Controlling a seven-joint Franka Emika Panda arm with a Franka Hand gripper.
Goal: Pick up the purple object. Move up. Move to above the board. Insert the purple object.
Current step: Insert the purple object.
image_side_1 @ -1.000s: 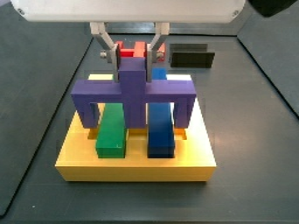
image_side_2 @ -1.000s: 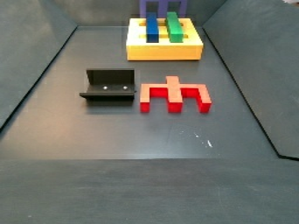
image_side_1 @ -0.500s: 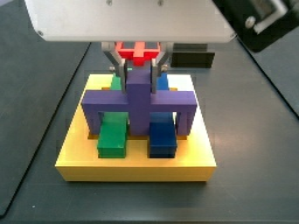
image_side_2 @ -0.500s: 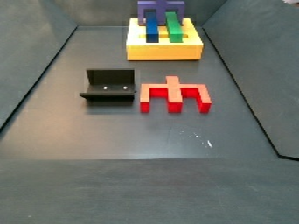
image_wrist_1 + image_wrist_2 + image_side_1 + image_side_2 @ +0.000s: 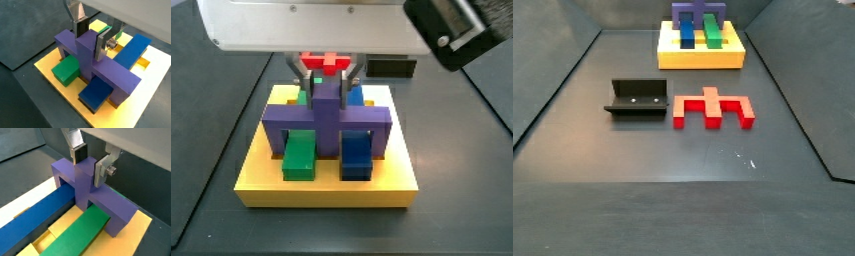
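Silver-plated fingers (image 5: 105, 44) of the end effector (image 5: 91, 36) close on the upright stem of the purple object (image 5: 93, 62), a matte bridge straddling the green bar (image 5: 83, 230) and blue bar (image 5: 37, 218) on the yellow board (image 5: 325, 188), mid-frame in a side view.

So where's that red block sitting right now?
In a side view the red notched block lies flat on the dark floor, just beside the fixture, well apart from the yellow board, where the claw grips the purple object.
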